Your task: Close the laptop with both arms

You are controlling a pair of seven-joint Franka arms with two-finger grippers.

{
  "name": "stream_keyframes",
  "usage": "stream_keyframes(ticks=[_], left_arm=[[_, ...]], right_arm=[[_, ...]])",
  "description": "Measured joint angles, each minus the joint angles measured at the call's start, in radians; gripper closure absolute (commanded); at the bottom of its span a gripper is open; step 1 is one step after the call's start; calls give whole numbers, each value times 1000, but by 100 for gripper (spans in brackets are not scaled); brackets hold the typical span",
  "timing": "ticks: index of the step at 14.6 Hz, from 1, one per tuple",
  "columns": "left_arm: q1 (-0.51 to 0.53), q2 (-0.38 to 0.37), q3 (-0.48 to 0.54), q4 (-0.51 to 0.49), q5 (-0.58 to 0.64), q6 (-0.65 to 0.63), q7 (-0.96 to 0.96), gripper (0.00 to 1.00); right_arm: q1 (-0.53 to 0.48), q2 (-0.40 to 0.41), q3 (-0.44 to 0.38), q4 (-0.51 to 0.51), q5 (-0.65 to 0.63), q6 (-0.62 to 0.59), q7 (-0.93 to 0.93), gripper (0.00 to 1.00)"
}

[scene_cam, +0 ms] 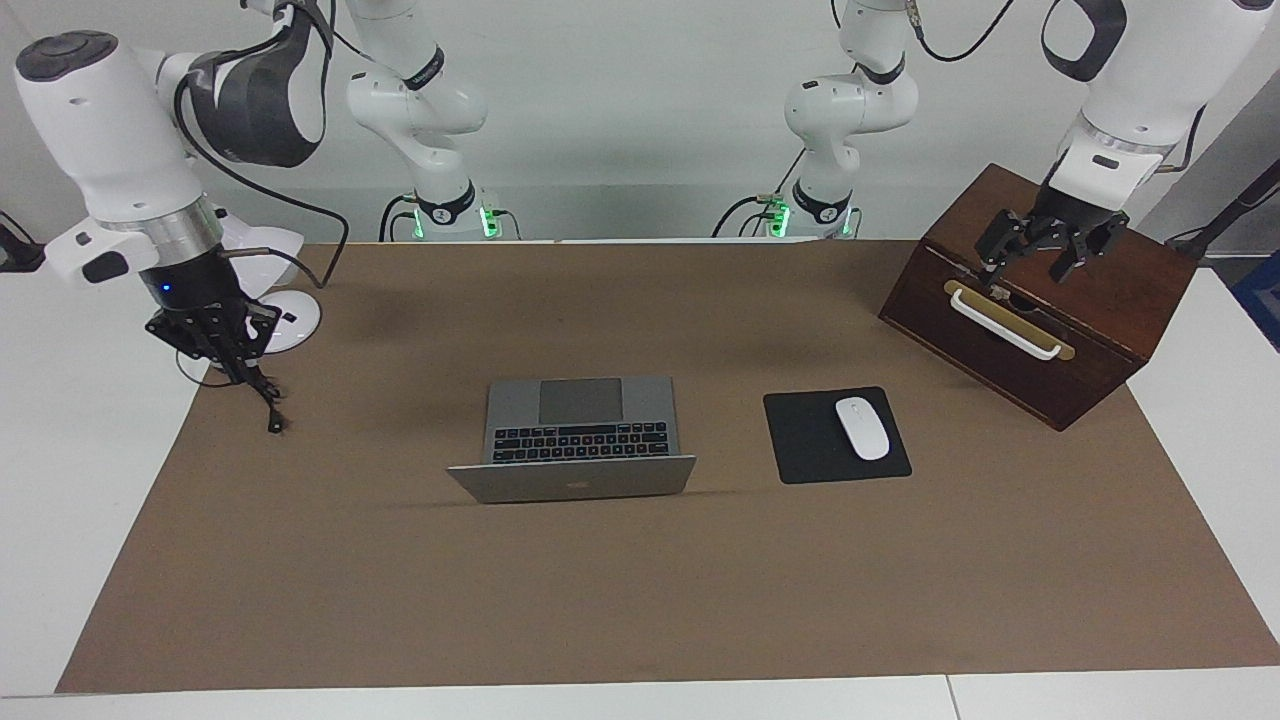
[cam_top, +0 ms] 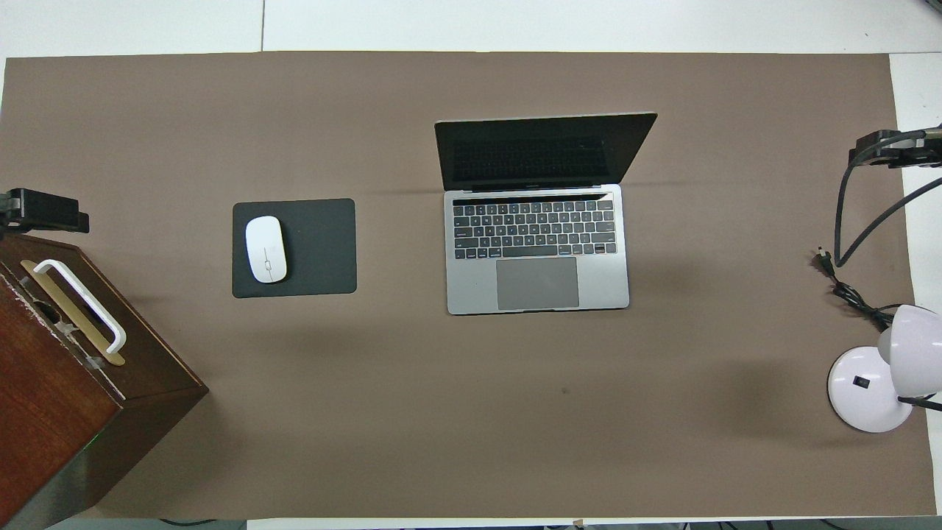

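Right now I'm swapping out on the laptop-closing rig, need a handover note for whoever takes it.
Left gripper: open, holding nothing, up over the wooden box at the left arm's end of the table.
Right gripper: holding nothing, hanging over the mat's edge well beyond the white lamp base at the right arm's end.
Laptop: mid-table, lid up, keyboard facing the robots; mouse on its black pad beside it.
Done: nothing, neither arm near the laptop.
Left: bring both grippers to the lid and fold it shut.

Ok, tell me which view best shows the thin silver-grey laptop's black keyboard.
The overhead view: the thin silver-grey laptop faces it, black keyboard and dark screen fully visible. The facing view shows the laptop from its lid's back, keyboard foreshortened.
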Motion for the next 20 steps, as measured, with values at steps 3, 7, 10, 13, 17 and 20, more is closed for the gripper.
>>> stream_keyframes(ticks=[3,7,10,13,17,20], left_arm=[[1,0,4,-2,0,0,0,0],[2,0,9,-4,0,9,0,40],[2,0,9,-25,0,67,-1,100],[4,-4,11,-52,0,86,-2,100],[9,-10,16,-68,0,149,1,100],[8,-12,9,-78,0,187,3,100]], right_arm=[[17,14,1,7,0,0,0,100],[38,38,1,11,0,35,0,100],[38,68,0,42,0,37,0,100],[39,168,19,162,0,40,0,100],[77,267,43,260,0,42,26,100],[87,306,43,309,0,44,30,100]])
